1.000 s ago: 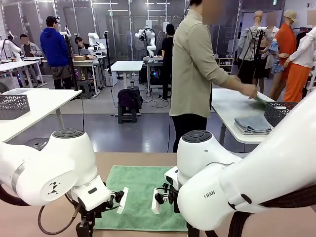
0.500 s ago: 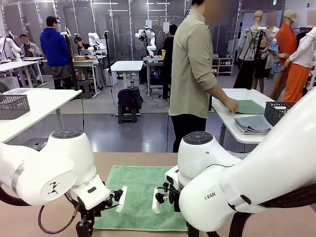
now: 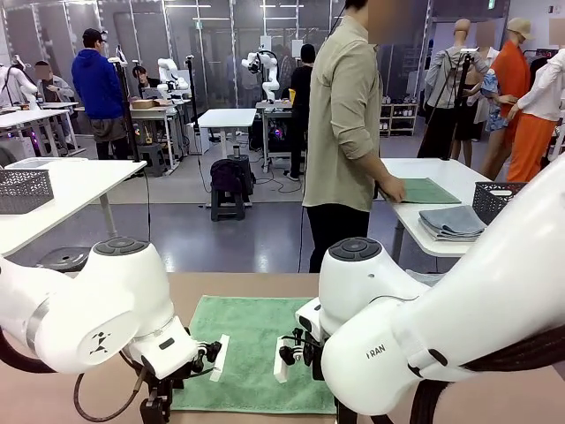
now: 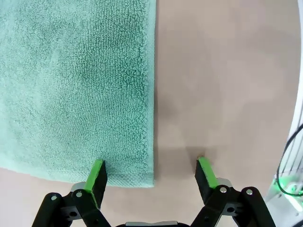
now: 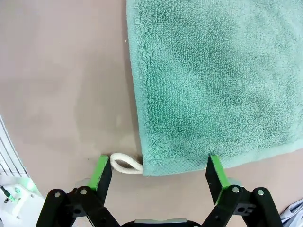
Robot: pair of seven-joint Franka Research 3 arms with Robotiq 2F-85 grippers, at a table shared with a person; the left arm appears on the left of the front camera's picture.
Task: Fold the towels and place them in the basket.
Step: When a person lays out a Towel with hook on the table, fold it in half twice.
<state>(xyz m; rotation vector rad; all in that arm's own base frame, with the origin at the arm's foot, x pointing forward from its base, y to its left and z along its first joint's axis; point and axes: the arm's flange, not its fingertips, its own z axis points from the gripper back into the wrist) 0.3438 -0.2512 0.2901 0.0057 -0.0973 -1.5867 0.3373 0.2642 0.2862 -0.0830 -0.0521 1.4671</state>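
The left claw [image 4: 150,165] and right claw [image 5: 157,163] each gape wide astride a corner of the green towel [image 3: 253,327], flat on the near bench [image 4: 227,85]. The right wrist view reveals its white loop [image 5: 125,164]; the front view shows the basket [image 3: 497,203] far right.

The towel [image 3: 256,349] is mint-green, the table [image 4: 227,94] tan.

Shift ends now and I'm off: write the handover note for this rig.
Left hand: open, astride one near corner of the green towel.
Right hand: open, astride the other near corner, by its white loop.
Towel lies flat and unfolded on the table. Basket stands on the side table, a folded grey towel beside it.
Done: no fold here yet.
Left: grip both corners, fold, put it in the basket.
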